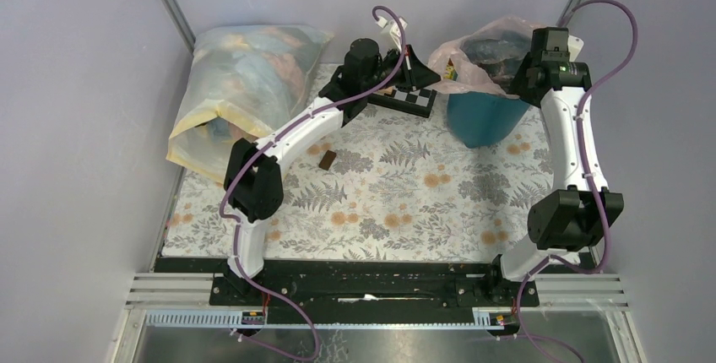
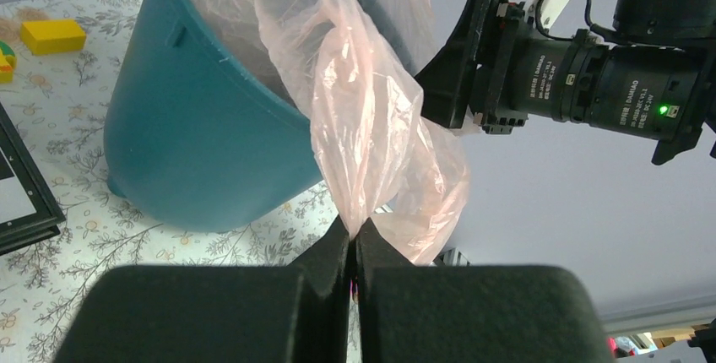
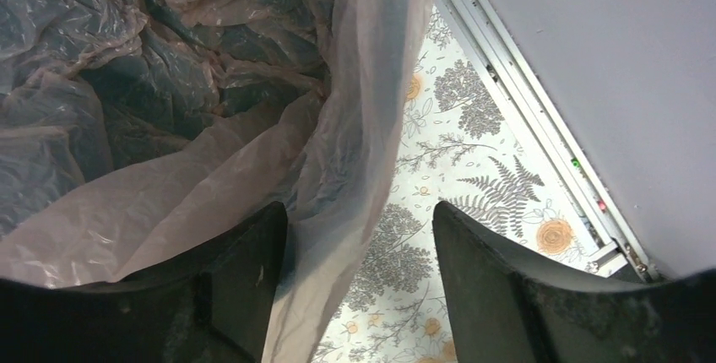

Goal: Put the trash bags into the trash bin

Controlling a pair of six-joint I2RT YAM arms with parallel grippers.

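My worry is the pull. The left gripper (image 2: 355, 243) is pressed together on a fold of the pink bag (image 2: 363, 118) outside the bin (image 2: 194, 152), and a tug away from the bin could drag the thin film out over the rim, or tip the bin. The right gripper (image 3: 356, 215) is spread, so nothing pins that side. The bag is draped over the bin's mouth, partly inside. Its loose edge hangs between the right fingers, lying against one of them.
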